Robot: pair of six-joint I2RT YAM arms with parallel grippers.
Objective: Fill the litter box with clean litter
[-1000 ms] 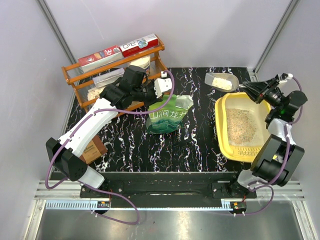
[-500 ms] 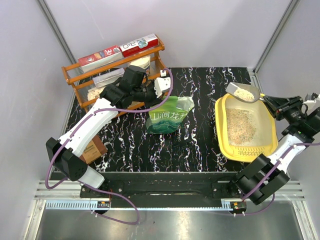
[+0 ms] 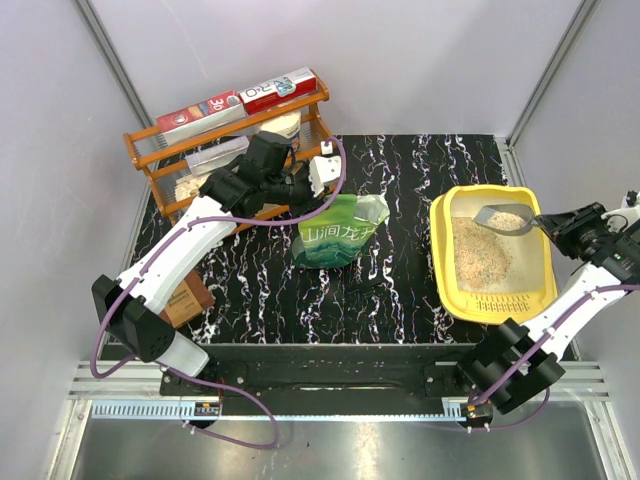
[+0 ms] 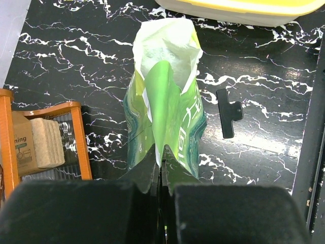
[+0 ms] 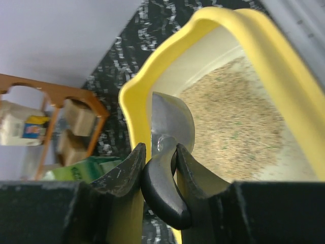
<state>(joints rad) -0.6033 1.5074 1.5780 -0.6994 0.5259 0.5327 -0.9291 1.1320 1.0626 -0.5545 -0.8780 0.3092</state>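
The yellow litter box (image 3: pixel 441 262) lies at the table's right side, with pale tan clean litter (image 3: pixel 484 256) spread over its floor. My right gripper (image 3: pixel 549 222) is shut on the dark handle of a grey metal scoop (image 3: pixel 497 216). The scoop hangs with litter still in it over the box's far end. In the right wrist view its bowl (image 5: pixel 170 120) sits ahead of my right gripper (image 5: pixel 160 152), above the litter (image 5: pixel 238 127). My left gripper (image 4: pixel 161 153) is shut on the rear edge of the green litter pouch (image 4: pixel 165 101), which stands open mid-table (image 3: pixel 340 232).
An orange wire rack (image 3: pixel 160 160) with boxes stands at the back left, close behind my left arm. A small black clip (image 4: pixel 229 116) lies on the marble-patterned table just in front of the pouch. A brown block (image 3: pixel 186 296) sits near the left arm's base.
My right arm carried the loaded scoop from beyond the box's far left corner to over the box. The left arm and pouch stayed still.
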